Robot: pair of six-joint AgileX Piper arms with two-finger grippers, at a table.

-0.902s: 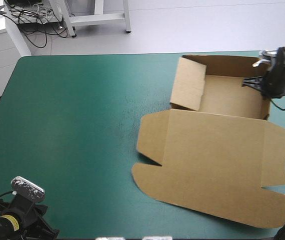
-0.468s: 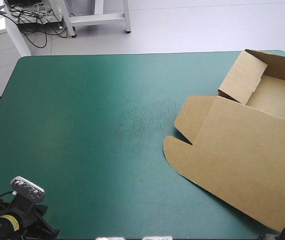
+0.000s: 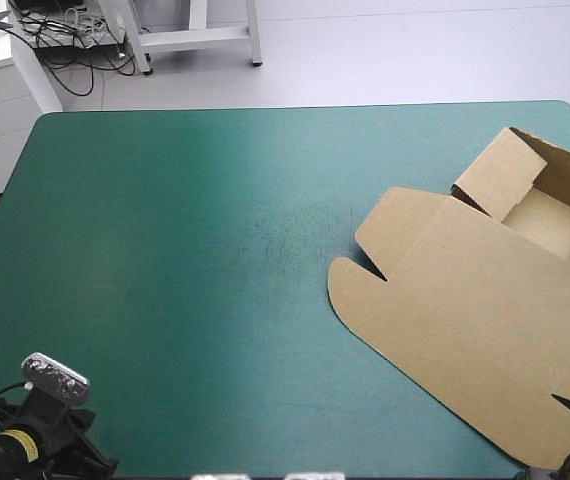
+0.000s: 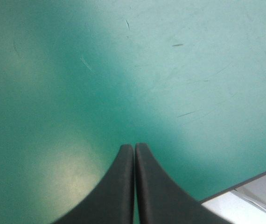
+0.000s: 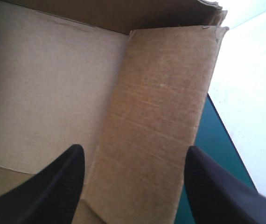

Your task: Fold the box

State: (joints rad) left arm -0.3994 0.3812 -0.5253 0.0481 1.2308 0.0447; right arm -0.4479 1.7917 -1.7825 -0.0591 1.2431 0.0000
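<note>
box (image 3: 485,300) lay open on the right side of the teal-green counter (image 3: 165,250), reaching its right edge. tray part sat toward the far right corner with walls up, lid flat toward the near side. right gripper (image 5: 134,148) was spread wide over the tray's inside, holding nothing, with a brown flap (image 5: 161,116) ahead between its black fingers (image 5: 58,186). left gripper (image 4: 134,148) was closed tight and empty over bare counter near an edge, well apart from the box.
</note>
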